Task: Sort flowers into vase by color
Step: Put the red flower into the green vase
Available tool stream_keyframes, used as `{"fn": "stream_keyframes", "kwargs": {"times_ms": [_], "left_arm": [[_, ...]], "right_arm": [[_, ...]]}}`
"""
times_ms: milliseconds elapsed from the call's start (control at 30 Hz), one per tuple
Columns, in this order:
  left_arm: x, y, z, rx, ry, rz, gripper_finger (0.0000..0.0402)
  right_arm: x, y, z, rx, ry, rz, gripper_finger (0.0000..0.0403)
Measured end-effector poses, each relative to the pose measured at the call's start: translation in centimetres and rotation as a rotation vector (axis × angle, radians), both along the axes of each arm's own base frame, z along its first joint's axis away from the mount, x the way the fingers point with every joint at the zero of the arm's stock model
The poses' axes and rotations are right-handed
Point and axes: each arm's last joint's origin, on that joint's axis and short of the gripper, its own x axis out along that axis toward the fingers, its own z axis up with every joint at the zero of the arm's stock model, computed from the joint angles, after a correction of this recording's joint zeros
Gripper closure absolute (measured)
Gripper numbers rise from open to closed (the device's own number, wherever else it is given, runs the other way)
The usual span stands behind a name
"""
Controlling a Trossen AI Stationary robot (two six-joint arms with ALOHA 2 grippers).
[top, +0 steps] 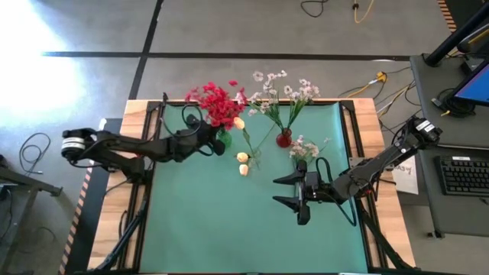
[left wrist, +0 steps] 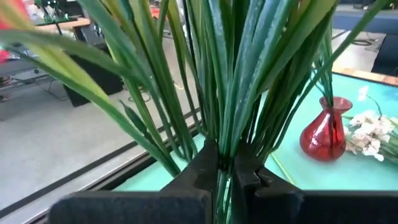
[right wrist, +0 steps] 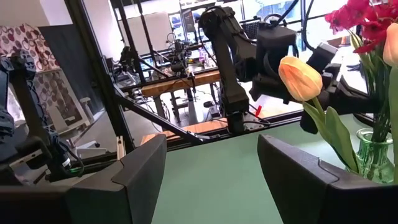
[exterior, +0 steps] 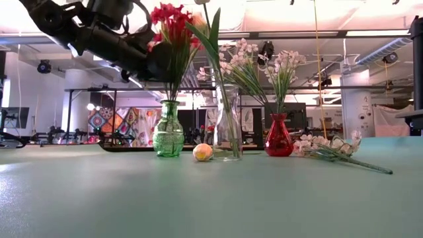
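Red flowers (top: 218, 105) stand upright with their stems in a green glass vase (exterior: 168, 132). My left gripper (exterior: 160, 63) is shut on those stems just above the vase's mouth. A clear vase (exterior: 228, 129) holds cream-yellow buds (top: 239, 122), and one cream bud (exterior: 203, 152) lies on the mat beside it. White sprays (top: 279, 90) stand in a red vase (exterior: 278, 135). Another white spray (top: 306, 147) lies flat on the mat. My right gripper (top: 294, 191) hovers open near the table's right side, short of that spray and touching nothing. My left gripper (left wrist: 225, 171) pinches a bundle of several green stems (left wrist: 225, 134) of the red flowers between its two fingers, low on the stems. The fingers come level from the table's left, lying across the stems. The flowers stay upright, their lower ends inside the green vase.
The three vases stand in a row near the far edge of the green mat (top: 229, 229); the near half of the mat is bare. Wooden table rails (top: 137, 114) run along both sides. A desk with a keyboard (top: 464, 174) sits beyond the right edge.
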Motion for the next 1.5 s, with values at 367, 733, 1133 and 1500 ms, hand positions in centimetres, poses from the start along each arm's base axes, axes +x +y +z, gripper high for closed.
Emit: {"fn": "stream_keyframes", "kwargs": {"times_ms": [367,733,1133,1500], "left_arm": [[0.2,0.0,-0.5,-0.038,-0.016,0.01,0.04],[0.0,-0.4,0.0,-0.037,-0.035,-0.006,0.0328],[-1.7,-2.2,1.6,-0.062,0.079,-0.103,0.026],[-2.2,-2.2,4.0,-0.061,0.13,-0.096,0.0258]], "right_arm": [[0.0,0.0,0.0,0.0,0.0,0.0,0.0158],[0.0,0.0,0.0,0.0,0.0,0.0,0.0158],[0.0,0.0,0.0,0.028,-0.002,-0.01,0.0158],[0.1,-0.2,0.0,0.027,-0.002,-0.024,0.0158]]}}
